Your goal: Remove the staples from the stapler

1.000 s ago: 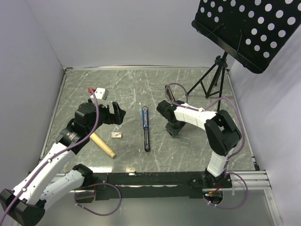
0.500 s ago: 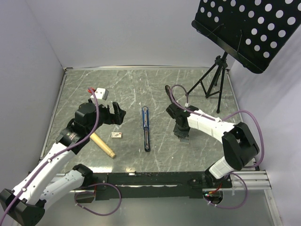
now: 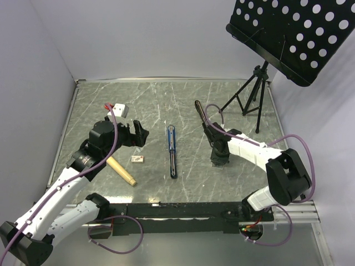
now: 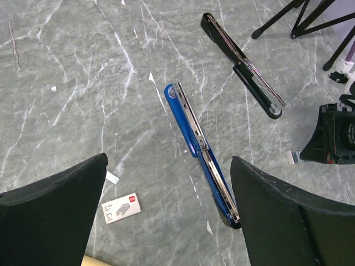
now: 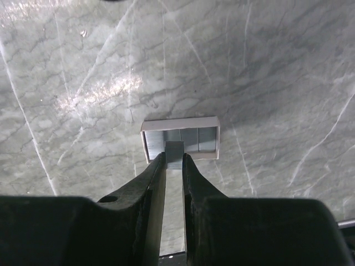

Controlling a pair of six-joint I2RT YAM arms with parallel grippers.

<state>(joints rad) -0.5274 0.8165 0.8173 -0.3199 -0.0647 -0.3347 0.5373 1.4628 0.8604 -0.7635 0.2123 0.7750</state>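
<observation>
Our right gripper (image 5: 174, 162) pinches a staple strip (image 5: 174, 148) at the near rim of a shallow white box (image 5: 180, 120) holding more staples (image 5: 197, 138). Our left gripper (image 4: 168, 166) hangs spread beside the stapler (image 4: 191, 130), which lies opened flat mid-table.

A grey, white-veined counter (image 3: 144, 100) spreads under my left fingers (image 4: 50, 221) and right fingers (image 5: 151, 185). Plain pale walls (image 3: 138, 39) rise beyond and beside them. Far beyond my right fingers a black perforated music stand (image 3: 288, 33) stands on its tripod (image 3: 247, 97). Light glares off the stone just ahead-left of them.
</observation>
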